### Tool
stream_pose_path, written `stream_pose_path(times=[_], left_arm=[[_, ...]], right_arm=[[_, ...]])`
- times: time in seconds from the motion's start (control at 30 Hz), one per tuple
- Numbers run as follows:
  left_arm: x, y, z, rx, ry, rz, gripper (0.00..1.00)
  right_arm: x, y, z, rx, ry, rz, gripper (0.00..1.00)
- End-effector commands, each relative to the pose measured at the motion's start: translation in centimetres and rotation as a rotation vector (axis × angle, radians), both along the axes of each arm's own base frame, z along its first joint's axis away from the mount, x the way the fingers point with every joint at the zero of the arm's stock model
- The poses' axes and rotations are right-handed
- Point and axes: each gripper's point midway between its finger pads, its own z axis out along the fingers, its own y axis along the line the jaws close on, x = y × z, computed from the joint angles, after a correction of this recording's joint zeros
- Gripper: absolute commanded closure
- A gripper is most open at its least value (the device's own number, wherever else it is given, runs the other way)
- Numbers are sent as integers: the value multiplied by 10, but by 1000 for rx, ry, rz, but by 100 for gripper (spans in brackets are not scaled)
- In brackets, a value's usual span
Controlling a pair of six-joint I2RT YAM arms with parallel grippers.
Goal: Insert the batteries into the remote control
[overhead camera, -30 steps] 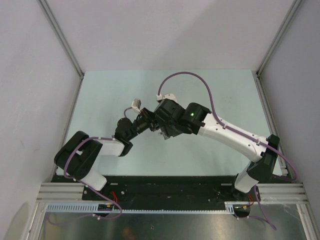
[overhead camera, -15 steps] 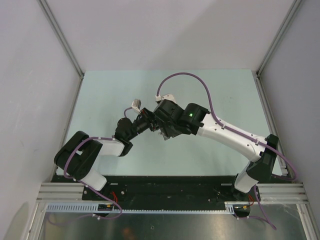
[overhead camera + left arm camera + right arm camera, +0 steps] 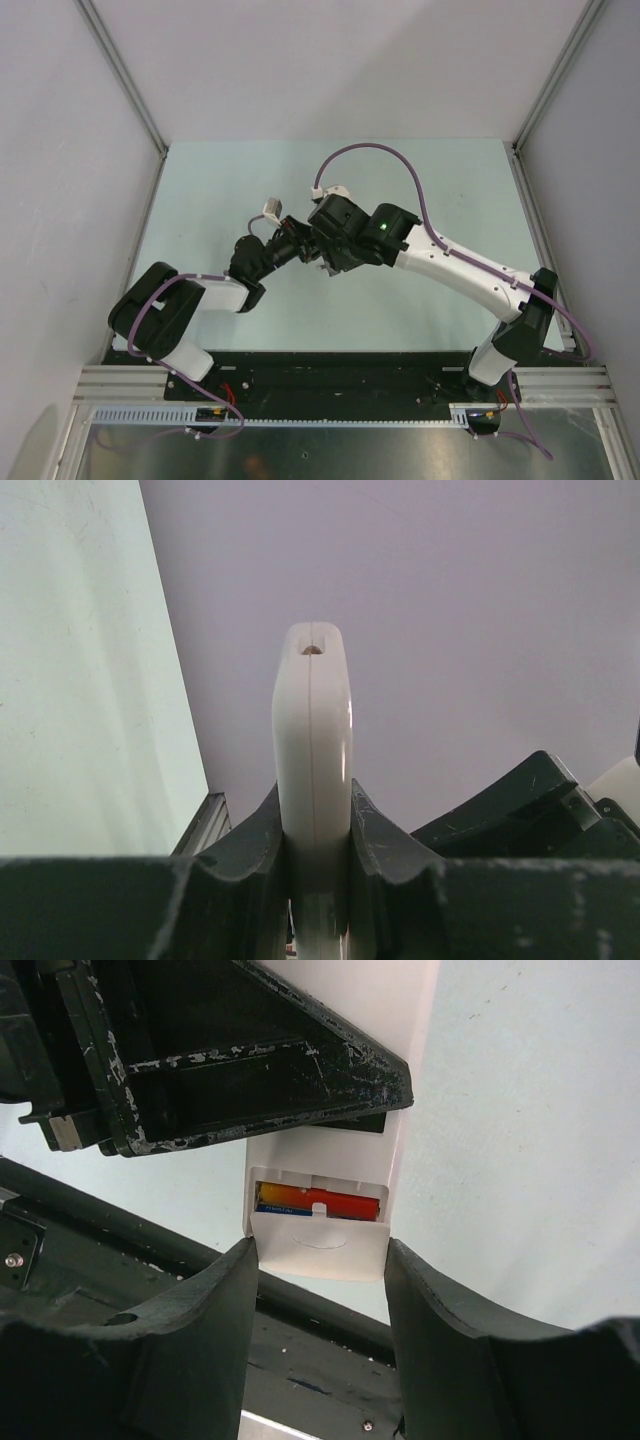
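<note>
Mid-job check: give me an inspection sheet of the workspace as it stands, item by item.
Surface: pale green table; its middle is hidden by the arms.
Job's things: white remote held edge-on; one red and yellow battery sits in its open compartment; white lid partly over it. Other batteries: a blue one beside it in the compartment.
Clutter: nothing seen.
Hands: left hand clamped on the remote; right hand with its fingers against both sides of the lid.
Cables: purple cables loop off both arms.
Surroundings: grey walls; metal rail along the near edge.
</note>
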Motion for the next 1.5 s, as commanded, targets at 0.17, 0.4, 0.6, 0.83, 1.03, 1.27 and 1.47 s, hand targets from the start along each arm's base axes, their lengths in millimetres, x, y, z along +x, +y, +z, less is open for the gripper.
stream_pose_path(times=[0.17,0.4,0.6,0.83,1.03,1.27,1.47], left_arm=[[2,-1,17,-42,-36,-19,100],[2,-4,8,-34,-11,-29,100],[3,-7,12,-39,-20,-33,100],[2,-7,19,-49,-36,-40,100],[-1,-6,23,-53,-48,-40,100],[0,-5,11,-38,-23,-30,100],[-1,-5,8,-33,-16,-33,100]], right_arm=[[6,9,16,57,-35,15,50],[7,11,20,63,-35,20,51],[7,13,16,52,-27,26,51],[7,15,9,44,-6,33,50],[11,11,7,32,-10,18,50],[14,6,11,17,-28,4,50],[14,2,3,0,-10,1,50]])
